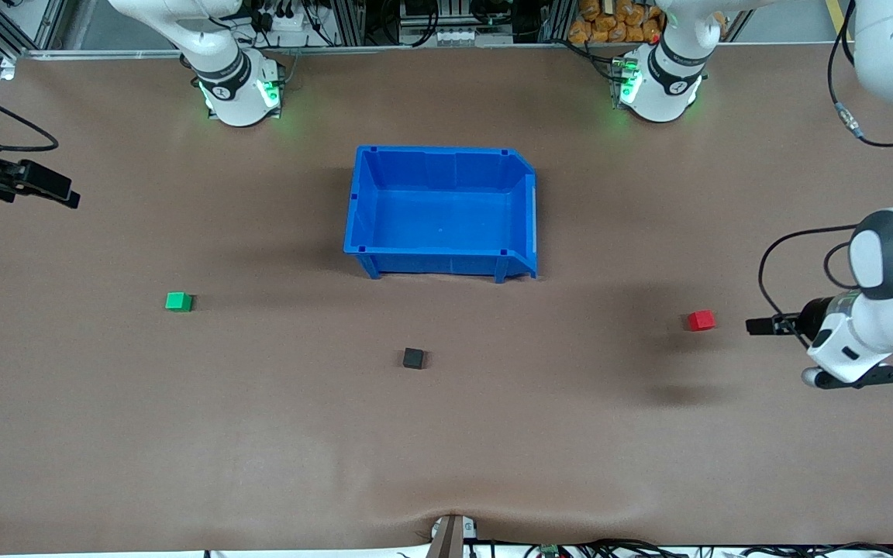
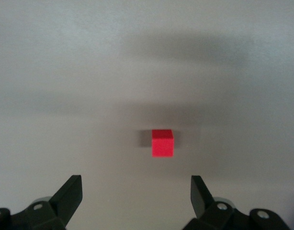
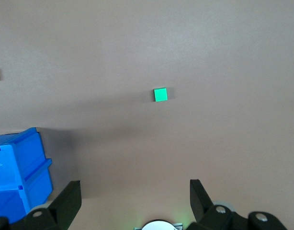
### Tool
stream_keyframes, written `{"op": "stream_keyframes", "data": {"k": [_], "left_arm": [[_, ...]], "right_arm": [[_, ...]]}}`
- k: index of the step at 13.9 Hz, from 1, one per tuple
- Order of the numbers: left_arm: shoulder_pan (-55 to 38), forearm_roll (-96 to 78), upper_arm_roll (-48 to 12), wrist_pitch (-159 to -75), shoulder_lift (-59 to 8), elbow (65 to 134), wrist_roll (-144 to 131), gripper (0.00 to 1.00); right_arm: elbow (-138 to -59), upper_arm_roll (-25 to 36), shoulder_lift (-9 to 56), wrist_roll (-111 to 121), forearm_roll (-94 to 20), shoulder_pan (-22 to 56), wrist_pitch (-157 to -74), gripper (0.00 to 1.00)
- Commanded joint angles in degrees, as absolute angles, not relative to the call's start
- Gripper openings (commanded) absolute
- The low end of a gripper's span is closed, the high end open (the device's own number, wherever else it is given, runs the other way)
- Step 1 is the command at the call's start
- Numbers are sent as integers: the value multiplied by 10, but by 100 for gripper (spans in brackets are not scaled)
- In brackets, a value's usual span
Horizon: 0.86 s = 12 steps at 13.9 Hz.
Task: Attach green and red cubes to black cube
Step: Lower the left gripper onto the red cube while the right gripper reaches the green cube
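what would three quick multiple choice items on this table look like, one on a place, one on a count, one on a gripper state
1. The small matte black cube lies:
A. in the blue plastic bin
B. on the table, nearer the front camera than the bin
C. on the red cube

2. Small cubes on the table:
A. two
B. three
C. four

3. The left gripper is:
A. open, empty
B. shut on the red cube
C. shut, empty

Answers:
1 B, it sits on bare table lower than the bin.
2 B, bright green cube, bright red cube, black.
3 A, its fingers stand apart with the red cube clear of them.

black cube lies between green cube and red cube, nearer than bin
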<state>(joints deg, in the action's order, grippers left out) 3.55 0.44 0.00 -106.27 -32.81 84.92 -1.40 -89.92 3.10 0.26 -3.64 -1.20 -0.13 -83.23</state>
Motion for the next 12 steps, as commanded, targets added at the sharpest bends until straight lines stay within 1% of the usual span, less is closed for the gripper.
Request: {"op": "stream_keyframes", "data": {"k": [1,5,7,12], "left_arm": [[32,5,-1,-1102,-373,838,-11,100],[18,10,-2,-1142,-412,845,-13,100],[11,8,-3,-1144,-426,854,-18,100],[0,4,-5,-1145,-429,881,-19,100]], "right_arm": [[-896,32,1,-31,-13,-7,-828,100],[-896,32,1,-38,-12,-18,-829,100],[-893,32,1,-40,-12,-23,-829,100],[-891,32,1,-40,-13,-31,-827,100]]}}
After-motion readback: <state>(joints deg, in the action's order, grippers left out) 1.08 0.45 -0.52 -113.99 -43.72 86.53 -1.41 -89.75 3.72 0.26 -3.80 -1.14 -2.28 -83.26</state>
